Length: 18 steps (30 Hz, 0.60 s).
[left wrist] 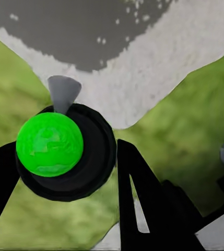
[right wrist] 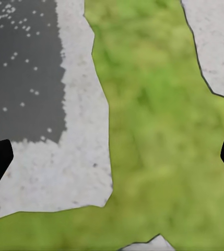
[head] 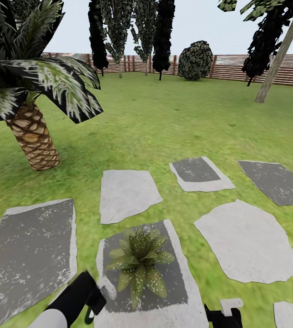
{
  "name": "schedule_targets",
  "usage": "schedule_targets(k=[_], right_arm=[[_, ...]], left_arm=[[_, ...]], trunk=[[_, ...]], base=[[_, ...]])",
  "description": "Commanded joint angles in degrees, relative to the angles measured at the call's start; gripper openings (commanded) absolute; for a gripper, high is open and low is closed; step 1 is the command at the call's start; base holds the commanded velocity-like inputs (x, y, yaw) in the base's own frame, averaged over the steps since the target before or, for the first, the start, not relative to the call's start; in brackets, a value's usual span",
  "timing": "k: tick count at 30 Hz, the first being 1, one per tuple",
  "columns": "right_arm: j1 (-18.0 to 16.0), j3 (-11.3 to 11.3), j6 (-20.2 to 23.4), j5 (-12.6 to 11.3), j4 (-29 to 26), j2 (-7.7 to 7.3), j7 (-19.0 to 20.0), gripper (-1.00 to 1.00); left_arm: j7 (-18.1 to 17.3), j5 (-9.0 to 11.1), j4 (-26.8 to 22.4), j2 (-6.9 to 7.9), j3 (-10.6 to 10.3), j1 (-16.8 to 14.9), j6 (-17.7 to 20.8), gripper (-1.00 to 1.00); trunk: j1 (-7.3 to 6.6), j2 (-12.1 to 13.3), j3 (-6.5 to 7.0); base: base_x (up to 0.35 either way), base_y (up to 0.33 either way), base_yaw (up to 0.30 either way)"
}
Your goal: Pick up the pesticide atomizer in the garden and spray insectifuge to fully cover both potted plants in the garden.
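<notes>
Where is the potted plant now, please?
In the head view the potted plant stands low in the middle, on a grey stepping stone, with the left claw just beside it.

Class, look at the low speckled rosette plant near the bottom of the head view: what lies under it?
The speckled rosette plant sits on a grey stepping stone with a dark centre and pale border, set in green lawn. Its leaves cover the pot and the stone directly beneath.

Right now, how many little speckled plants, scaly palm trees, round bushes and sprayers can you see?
speckled potted plant: 1
scaly-trunked palm: 1
round bush: 1
pesticide atomizer: 1
Total: 4
</notes>
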Motion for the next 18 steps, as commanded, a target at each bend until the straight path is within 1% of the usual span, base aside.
schedule_targets(k=[1,3,6,7,8,9,10,12,15,18], right_arm=[[-0.03,-0.48,-0.21,0.14,0.04,0.00,0.38,1.00],[-0.03,-0.48,-0.23,0.14,0.03,0.00,0.38,1.00],[-0.04,-0.48,-0.24,0.14,-0.01,0.00,0.38,1.00],[-0.04,-0.49,-0.24,0.14,-0.02,0.00,0.38,1.00],[-0.03,-0.49,-0.22,0.14,0.00,0.00,0.38,1.00],[-0.03,-0.48,-0.22,0.14,-0.02,0.00,0.38,1.00],[-0.04,-0.48,-0.23,0.14,0.00,0.00,0.38,1.00],[-0.03,-0.51,-0.23,0.14,0.00,0.00,0.38,1.00],[-0.04,-0.49,-0.24,0.14,-0.01,0.00,0.38,1.00],[-0.05,-0.50,-0.22,0.14,-0.03,0.00,0.38,1.00]], left_arm=[[-0.37,-0.43,0.33,-0.01,-0.31,-0.01,0.21,-1.00],[-0.28,-0.39,1.15,0.25,-1.11,0.05,0.33,-1.00],[-0.17,-0.46,1.45,0.58,-1.37,0.10,0.58,-1.00],[-0.10,-1.37,1.50,0.67,-1.38,0.09,0.89,-1.00],[-0.04,-2.67,1.46,0.65,-1.35,0.09,1.02,-1.00],[0.01,-3.79,1.45,0.62,-1.28,0.09,1.09,-1.00],[0.04,-4.46,1.44,0.56,-1.25,0.09,1.14,-1.00],[0.06,-4.92,1.43,0.48,-1.23,0.09,1.21,-1.00],[0.07,-5.11,1.40,0.35,-1.27,0.09,1.24,-1.00],[0.07,-5.22,1.11,0.06,-1.42,0.09,1.25,-1.00]], trunk=[[-0.01,-0.02,-0.04],[-0.01,-0.02,-0.04],[-0.01,-0.02,-0.04],[-0.01,-0.02,-0.04],[-0.01,-0.02,-0.04],[-0.01,-0.02,-0.04],[-0.01,-0.02,-0.04],[-0.01,-0.02,-0.04],[-0.01,-0.02,-0.04],[-0.01,-0.02,-0.04]], base=[[0.000,0.000,0.000],[0.000,0.000,0.000],[0.000,0.000,0.000],[-0.095,0.040,-0.025],[-0.180,0.118,-0.137],[-0.226,0.167,-0.215],[-0.249,0.193,-0.255],[-0.224,0.215,-0.277],[-0.085,0.178,-0.292],[-0.009,0.024,-0.100]])
